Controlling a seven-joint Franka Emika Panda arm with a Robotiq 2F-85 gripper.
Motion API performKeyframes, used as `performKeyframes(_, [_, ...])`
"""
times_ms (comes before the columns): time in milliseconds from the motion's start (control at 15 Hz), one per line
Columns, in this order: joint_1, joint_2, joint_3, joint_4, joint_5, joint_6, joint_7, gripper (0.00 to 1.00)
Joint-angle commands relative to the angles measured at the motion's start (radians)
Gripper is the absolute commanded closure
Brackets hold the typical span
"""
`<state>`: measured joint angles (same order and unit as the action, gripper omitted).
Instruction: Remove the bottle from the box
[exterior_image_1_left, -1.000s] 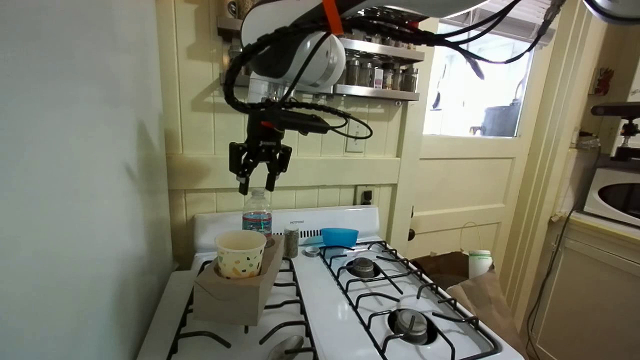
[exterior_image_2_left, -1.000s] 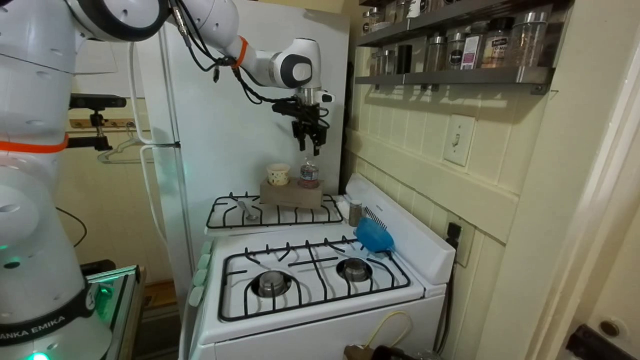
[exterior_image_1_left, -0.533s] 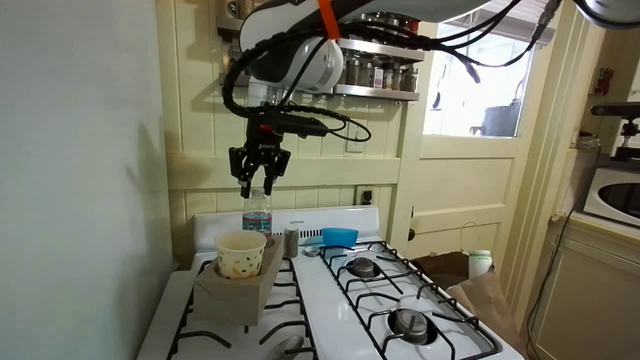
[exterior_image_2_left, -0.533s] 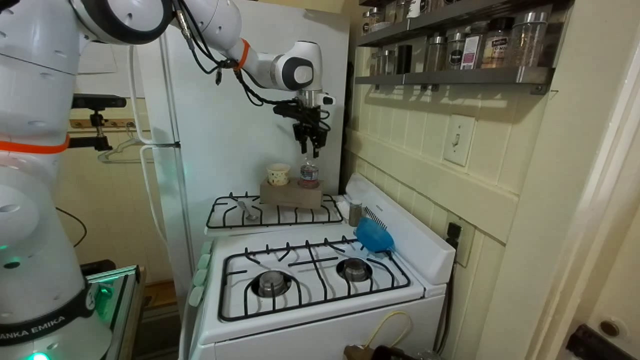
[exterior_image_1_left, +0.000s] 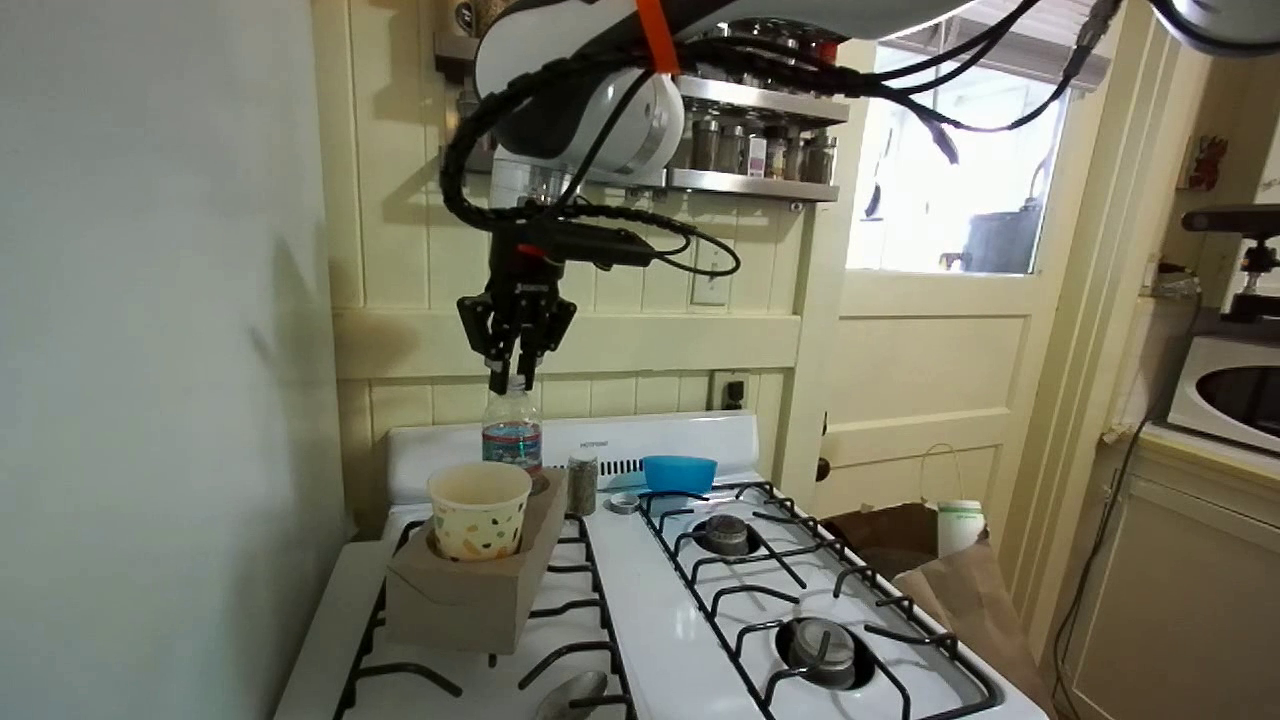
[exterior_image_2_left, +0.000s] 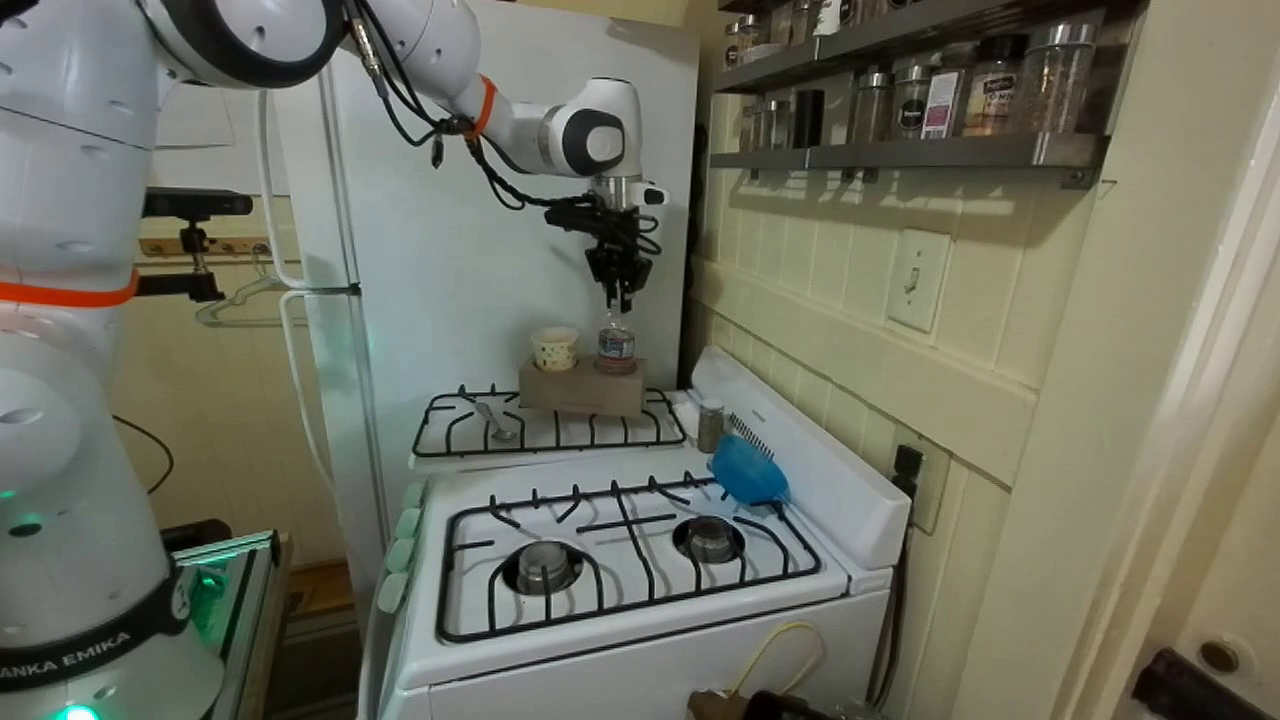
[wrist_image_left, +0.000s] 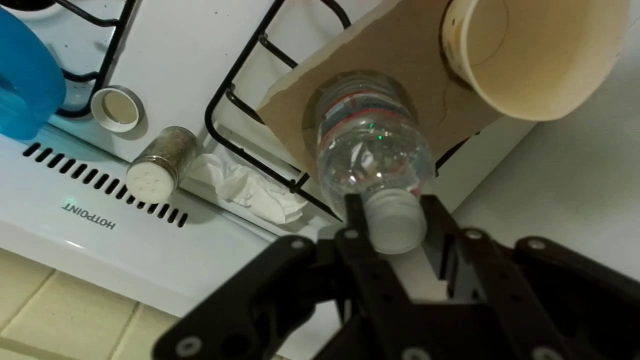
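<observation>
A clear plastic bottle (wrist_image_left: 377, 150) with a red and blue label band and a whitish cap stands in a round hole of the brown cardboard box (wrist_image_left: 415, 55). Both exterior views show the bottle (exterior_image_1_left: 512, 445) upright at the wall-side end of the box (exterior_image_1_left: 455, 610). My gripper (wrist_image_left: 392, 215) points down from above, its two black fingers against opposite sides of the cap, shut on it. In an exterior view the gripper (exterior_image_2_left: 619, 303) sits right over the bottle (exterior_image_2_left: 615, 348). The box hides the bottle's base.
A speckled paper cup (exterior_image_1_left: 482, 510) fills the box's other hole. Beside the box are a spice shaker (exterior_image_1_left: 582, 483), a small ring-like lid (wrist_image_left: 116, 108) and a blue bowl (exterior_image_1_left: 679, 473). Black grates (exterior_image_2_left: 630, 540) cover the stove. Spice shelves (exterior_image_2_left: 940, 152) hang on the wall.
The fingers were apart above the cap. They have come down around it and closed on it, with a slight rise at the end. The bottle, cup and box have shifted very slightly.
</observation>
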<state>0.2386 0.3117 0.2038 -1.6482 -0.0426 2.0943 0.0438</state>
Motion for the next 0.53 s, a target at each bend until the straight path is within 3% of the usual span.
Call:
performKeyframes(0, [0.023,-0.039,0.001,0.011,-0.017,-0.055,0.008,0.92])
performKeyframes(467, [0.036,-0.116,0.0,-0.007,-0.06,-0.042,0.02,0.92])
